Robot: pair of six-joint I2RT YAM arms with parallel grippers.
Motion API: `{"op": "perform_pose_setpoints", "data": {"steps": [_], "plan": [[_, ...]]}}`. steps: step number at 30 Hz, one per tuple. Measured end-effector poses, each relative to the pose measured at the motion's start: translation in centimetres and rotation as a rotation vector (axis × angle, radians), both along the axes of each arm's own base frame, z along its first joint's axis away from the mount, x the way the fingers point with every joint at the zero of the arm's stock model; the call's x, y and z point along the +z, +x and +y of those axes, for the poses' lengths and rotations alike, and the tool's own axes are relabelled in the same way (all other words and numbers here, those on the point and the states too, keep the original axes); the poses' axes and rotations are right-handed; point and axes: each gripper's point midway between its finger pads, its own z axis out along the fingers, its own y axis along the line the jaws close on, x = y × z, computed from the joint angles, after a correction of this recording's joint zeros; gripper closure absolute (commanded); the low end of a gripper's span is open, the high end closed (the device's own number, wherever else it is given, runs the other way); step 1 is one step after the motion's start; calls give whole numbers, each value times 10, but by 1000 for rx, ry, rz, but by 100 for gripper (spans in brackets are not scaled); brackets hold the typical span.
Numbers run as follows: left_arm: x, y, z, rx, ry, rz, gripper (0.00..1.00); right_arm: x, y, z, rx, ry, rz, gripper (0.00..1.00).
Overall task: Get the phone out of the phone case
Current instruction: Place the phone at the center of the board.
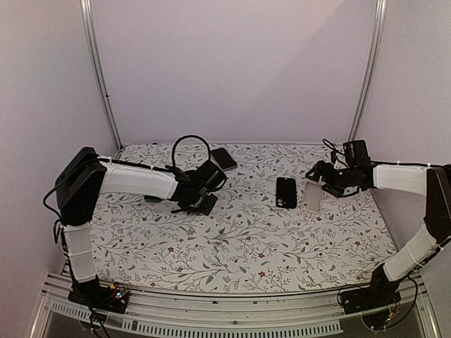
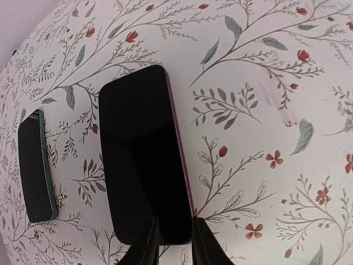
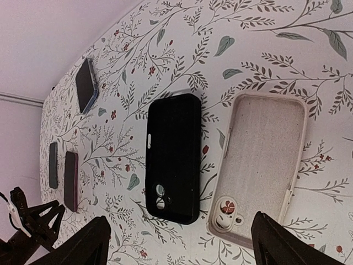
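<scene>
Phone (image 2: 143,160), dark face w/ maroon rim, lies flat on the floral counter (image 2: 265,72), left of centre, its near end at the left claw (image 2: 175,225). The claw's two fingers stand narrowly apart, one over the phone's face, the other at its right edge; can't tell if they grip. Just beside the phone, on its left in the wrist view, lies a dark slab (image 2: 36,165) w/ teal edge, not touching. Across the counter the right claw (image 3: 182,236) hangs wide open, nothing in it, above a black case (image 3: 174,157) and an empty beige case (image 3: 265,160), side by side but apart. Another dark phone (image 3: 86,85), blue-edged, sits farther back
</scene>
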Motion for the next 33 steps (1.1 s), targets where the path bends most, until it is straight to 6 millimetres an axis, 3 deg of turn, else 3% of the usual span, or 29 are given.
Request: {"op": "perform_pose_setpoints", "data": {"steps": [6, 16, 20, 24, 28, 33], "plan": [[20, 11, -16, -12, -125, 21, 51, 18, 7, 17, 48, -16, -43, 7], [87, 65, -48, -3, -340, -48, 38, 31, 25, 53, 132, -70, -80, 6], [85, 91, -57, 24, -364, -49, 40, 36, 33, 72, 173, -90, -99, 6], [63, 120, -57, 85, -375, -17, 42, 40, 38, 86, 203, -103, -109, 6], [47, 149, -52, 148, -410, 16, 44, 37, 36, 89, 218, -117, -100, 6], [45, 177, -41, 183, -496, 50, 46, 33, 32, 88, 226, -130, -85, 6]]}}
